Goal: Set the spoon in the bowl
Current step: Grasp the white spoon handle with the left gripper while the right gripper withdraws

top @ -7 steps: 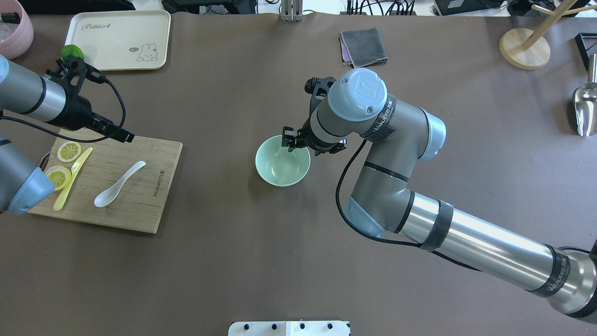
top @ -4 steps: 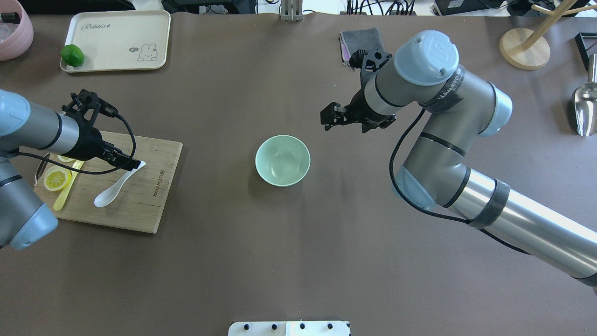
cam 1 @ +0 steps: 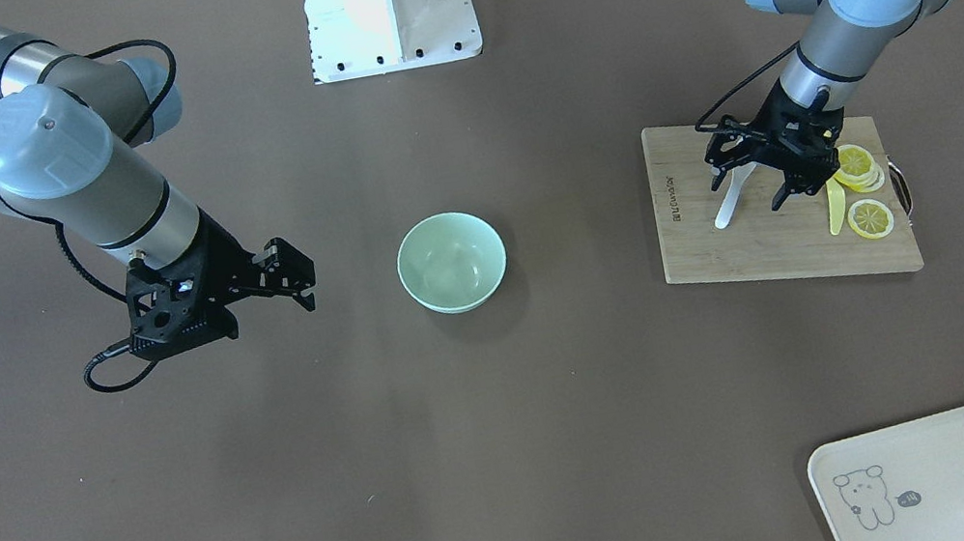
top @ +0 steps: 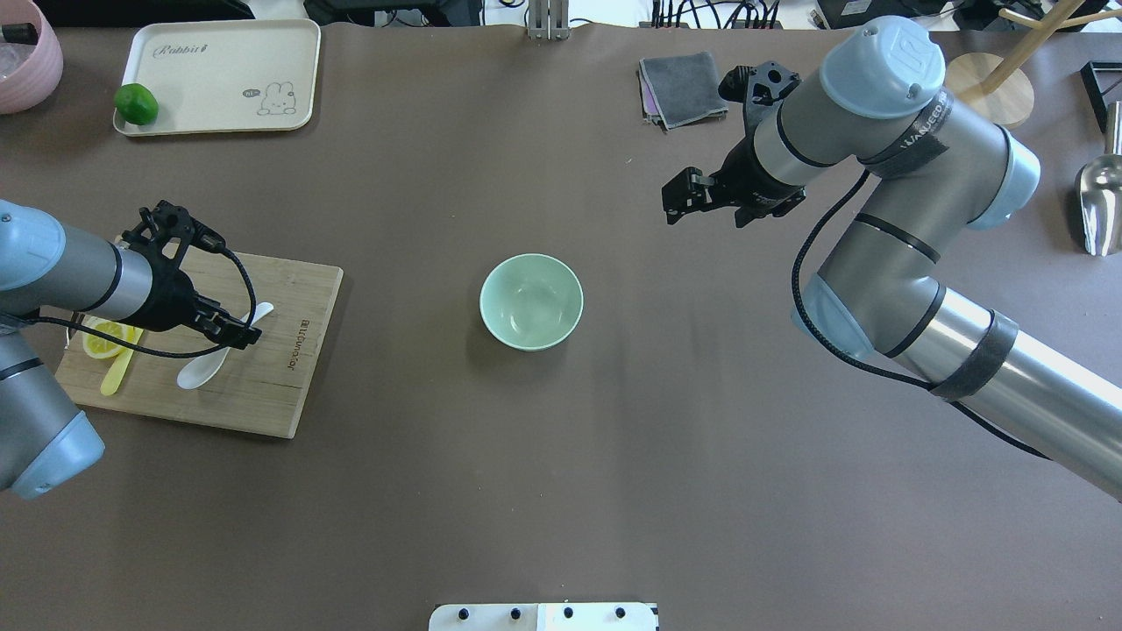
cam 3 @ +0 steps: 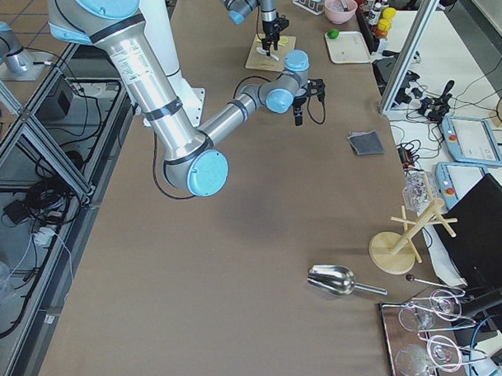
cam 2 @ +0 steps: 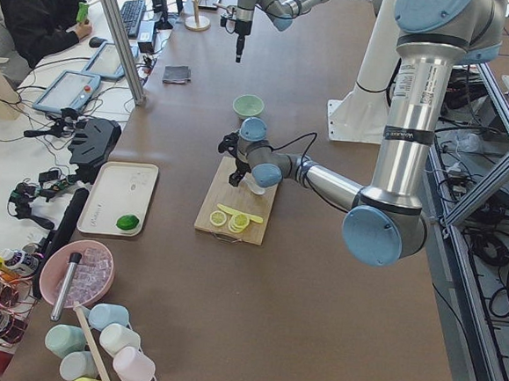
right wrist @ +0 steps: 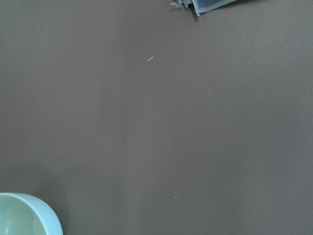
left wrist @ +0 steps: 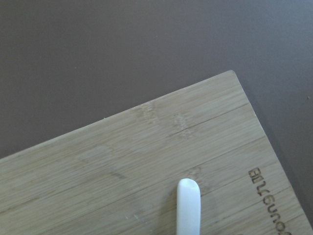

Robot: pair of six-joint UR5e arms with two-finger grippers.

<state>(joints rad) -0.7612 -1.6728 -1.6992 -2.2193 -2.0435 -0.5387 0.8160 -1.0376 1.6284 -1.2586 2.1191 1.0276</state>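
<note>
- The spoon (top: 198, 372) lies on the cutting board (top: 280, 386) at frame left, well apart from the central bowl (top: 530, 302)
- Glossy, stiff, likely slippery: pinch its thick handle
- Left gripper (top: 244, 334) hangs over that handle, jaws apart; right gripper (top: 670, 206), upper right, also apart, empty

Count on the bench:
- 1 spoon (top: 197, 374)
- 1 mint bowl (top: 531, 307)
- 1 cutting board (top: 272, 386)
- 1 yellow knife (top: 112, 379)
- lemon slices (cam 1: 872, 218): 2 clear, and a third seems tucked under one
- 1 lime (top: 137, 103)
- 1 tray (top: 228, 61)
- 1 folded grey cloth (top: 684, 88)
- 1 metal scoop (top: 1100, 206)
- 1 pink bowl (top: 44, 74)
- 1 wooden stand (top: 986, 92)
- 2 arms: left arm (top: 79, 280) and right arm (top: 885, 254)
</note>
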